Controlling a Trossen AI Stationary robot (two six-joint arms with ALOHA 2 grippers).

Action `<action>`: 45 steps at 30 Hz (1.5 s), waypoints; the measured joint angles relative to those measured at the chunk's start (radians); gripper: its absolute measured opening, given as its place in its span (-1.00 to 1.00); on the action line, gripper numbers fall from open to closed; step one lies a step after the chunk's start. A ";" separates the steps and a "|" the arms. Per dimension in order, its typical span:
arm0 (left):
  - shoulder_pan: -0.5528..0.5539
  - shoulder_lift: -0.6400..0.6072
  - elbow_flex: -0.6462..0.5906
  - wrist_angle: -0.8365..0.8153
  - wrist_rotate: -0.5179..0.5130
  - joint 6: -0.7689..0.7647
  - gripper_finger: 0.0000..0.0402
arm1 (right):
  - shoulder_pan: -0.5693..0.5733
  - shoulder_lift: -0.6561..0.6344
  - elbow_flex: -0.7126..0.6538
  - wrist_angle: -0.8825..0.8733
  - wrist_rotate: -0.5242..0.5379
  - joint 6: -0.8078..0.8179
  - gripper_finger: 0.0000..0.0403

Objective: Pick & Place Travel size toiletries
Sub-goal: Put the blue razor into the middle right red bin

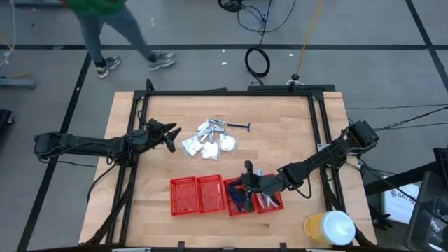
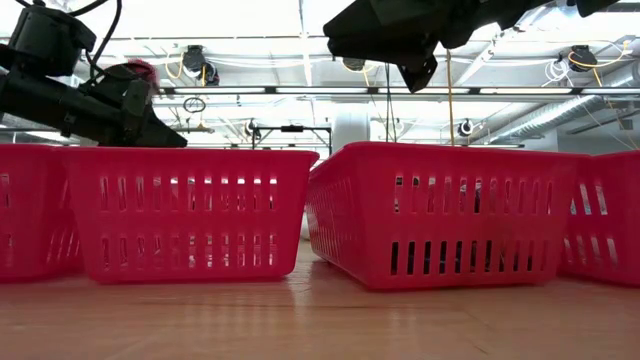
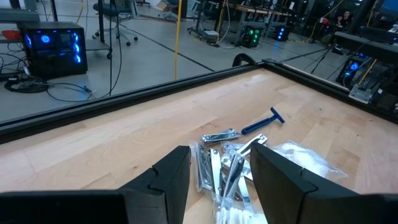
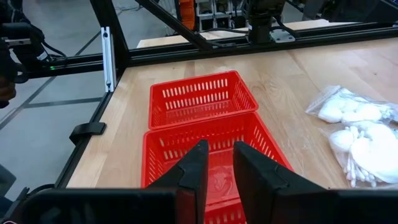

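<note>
Wooden table (image 1: 140, 203), four red baskets (image 1: 195, 194) along near edge; toiletries (image 1: 210, 143) piled mid-table.
Left gripper (image 1: 170, 136) beside pile, jaws parted, empty; right gripper (image 1: 246, 183) over baskets, jaws narrowly parted, nothing visibly held. Advised: single one packet out before closing.

Wooden table (image 1: 294, 133) in a black frame. Centre, toward 12 o'clock: a heap of metal nail clippers and white packets (image 1: 210, 146), touching; a blue stick (image 1: 241, 127) just beside it at 3 o'clock. Toward 6 o'clock: a row of red baskets (image 1: 198, 194), side by side. At 5 o'clock, the corner: a yellow tub (image 1: 329, 229), white-lidded.
</note>
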 joint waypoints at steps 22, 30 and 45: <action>0.000 0.000 0.000 0.000 0.000 0.000 -0.17 | -0.007 0.000 0.000 0.000 -0.001 0.000 -0.66; 0.000 0.000 0.000 0.000 0.001 -0.002 -0.17 | -0.014 -0.054 -0.001 -0.098 0.033 -0.117 -0.66; 0.000 0.000 0.000 -0.032 0.004 -0.042 -0.17 | -0.252 -0.229 0.000 -0.284 0.190 -0.518 -0.66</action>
